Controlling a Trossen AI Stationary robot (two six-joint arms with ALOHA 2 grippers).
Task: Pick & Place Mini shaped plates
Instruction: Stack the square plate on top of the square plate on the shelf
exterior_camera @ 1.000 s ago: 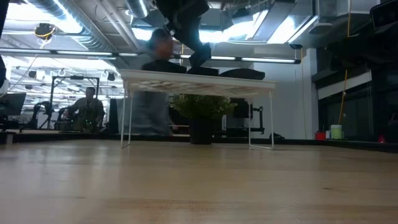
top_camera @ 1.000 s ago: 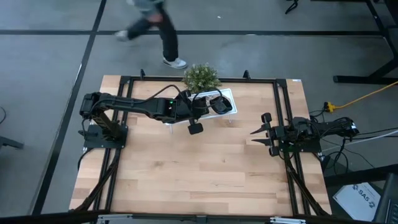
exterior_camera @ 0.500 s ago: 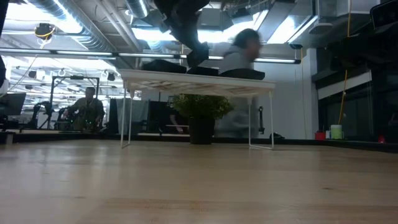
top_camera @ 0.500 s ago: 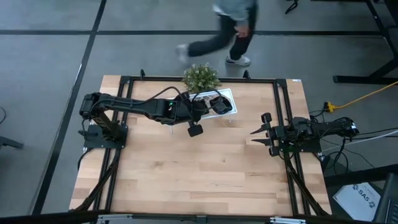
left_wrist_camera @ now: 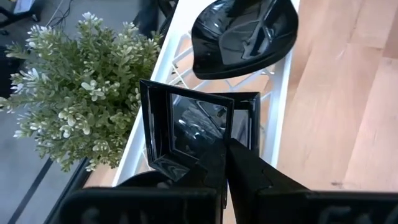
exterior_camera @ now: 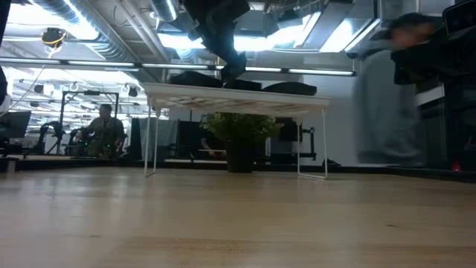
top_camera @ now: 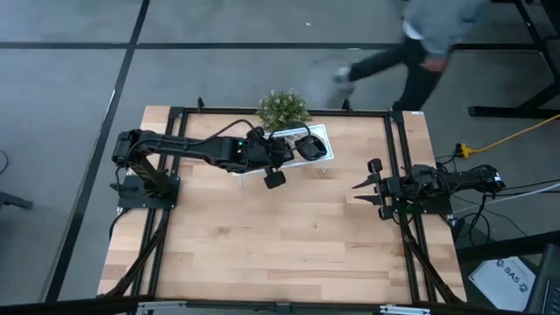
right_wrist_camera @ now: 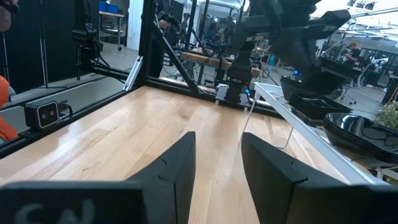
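Glossy black square plate (left_wrist_camera: 198, 134) pinched by left hand (left_wrist_camera: 225, 163), white lattice rack (left_wrist_camera: 281, 106)

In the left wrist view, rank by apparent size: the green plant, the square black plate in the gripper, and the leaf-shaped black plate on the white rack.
1. green plant, largest.
2. square black plate, pinched at its edge by the left gripper.
3. leaf-shaped black plate, on the white rack; partly cropped and farther off, so its place below the square plate is unsure.
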